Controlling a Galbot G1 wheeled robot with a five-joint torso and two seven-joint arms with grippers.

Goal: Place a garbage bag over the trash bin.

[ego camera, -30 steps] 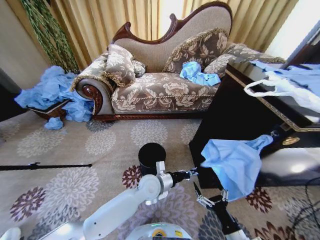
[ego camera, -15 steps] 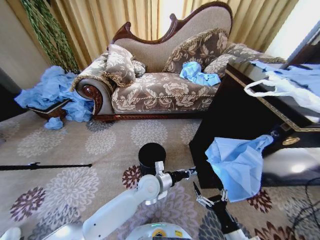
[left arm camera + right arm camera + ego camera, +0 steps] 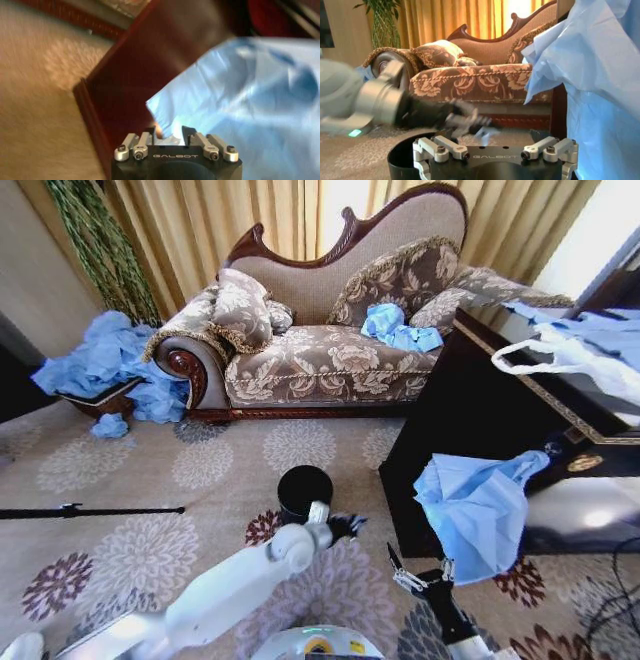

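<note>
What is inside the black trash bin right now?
Nothing visible: the trash bin shows a dark bare mouth with no liner. Its bottom is in shadow. The garbage bag hangs off to the side, near the right hand, not over the bin.

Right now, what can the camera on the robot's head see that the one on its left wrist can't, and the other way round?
Only the head view takes in the trash bin on the carpet, the heap of blue bags beside the sofa, and the right hand under the hanging garbage bag. Only the left wrist view shows the left hand close up, with its fingers near the garbage bag's lower edge. Both share the garbage bag, the dark cabinet and the patterned carpet.
</note>
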